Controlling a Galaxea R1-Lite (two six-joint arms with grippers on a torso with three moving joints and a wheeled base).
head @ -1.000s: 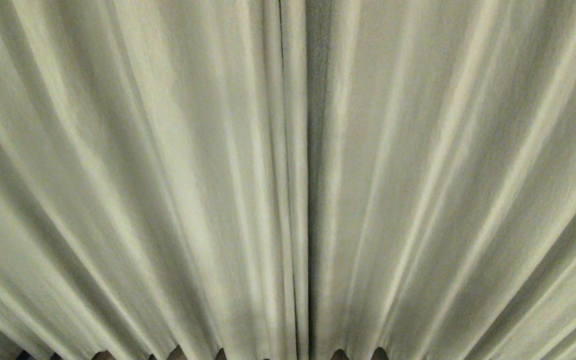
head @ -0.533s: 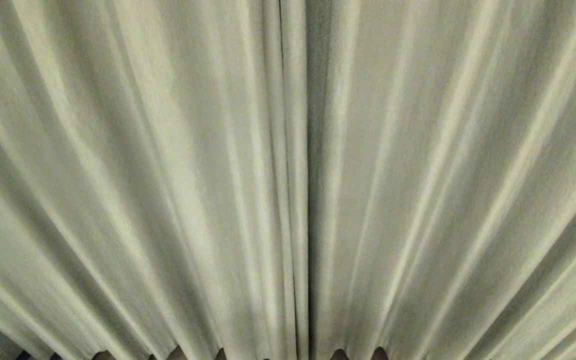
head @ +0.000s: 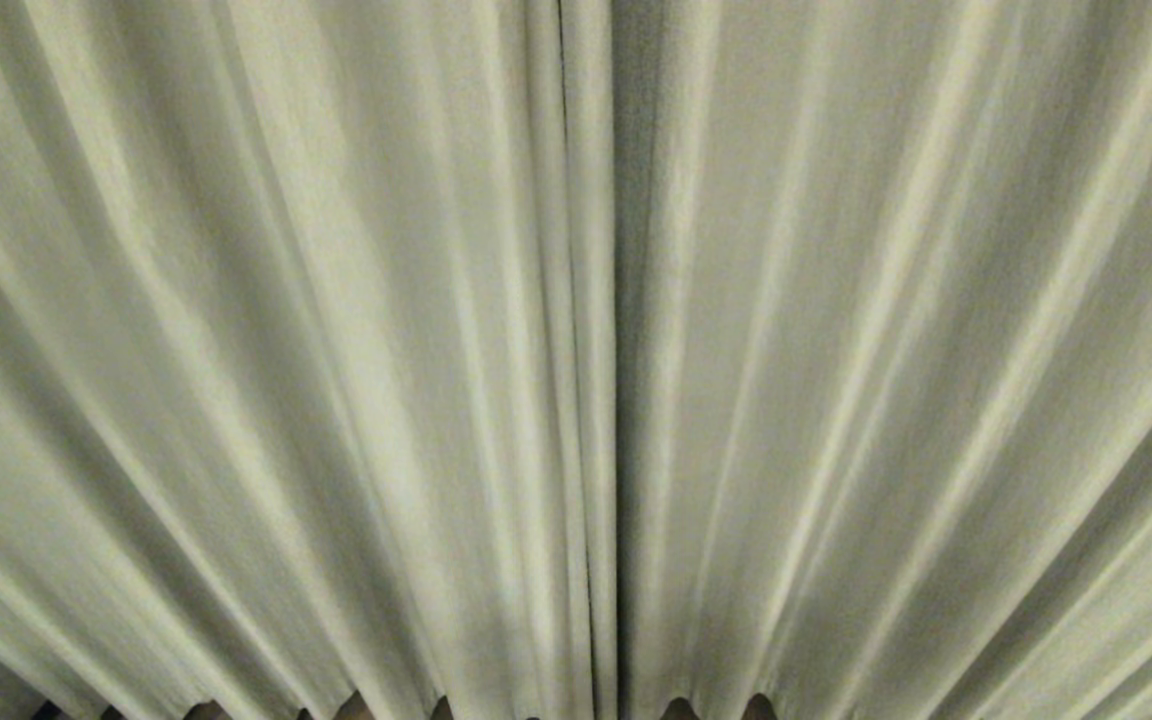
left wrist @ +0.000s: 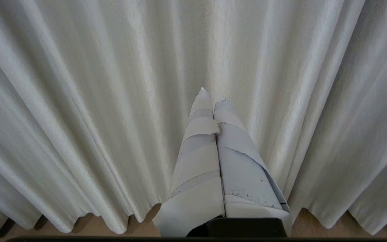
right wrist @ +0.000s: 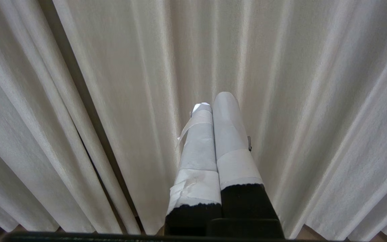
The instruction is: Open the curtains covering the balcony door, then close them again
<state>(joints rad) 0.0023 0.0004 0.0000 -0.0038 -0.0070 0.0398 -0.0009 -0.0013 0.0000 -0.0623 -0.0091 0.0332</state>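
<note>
Nearest, the left gripper (left wrist: pixel 213 95), its tape-wrapped fingers pressed together on nothing, points at the pleats of the left panel; the right gripper (right wrist: pixel 215 101), likewise clenched and empty, points at the right panel. Beyond hang the pale cream pleated fabric curtains (head: pixel 336 350), drawn together, folds running vertically; their dark meeting seam (right wrist: pixel 79 101) lies just inward of the right gripper, probably the nearer one.

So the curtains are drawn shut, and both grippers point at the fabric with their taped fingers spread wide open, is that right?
Not quite: the curtains are drawn shut, but the fingers are pressed together. The left gripper and the right gripper both show this in their wrist views, and neither holds any fabric.
</note>
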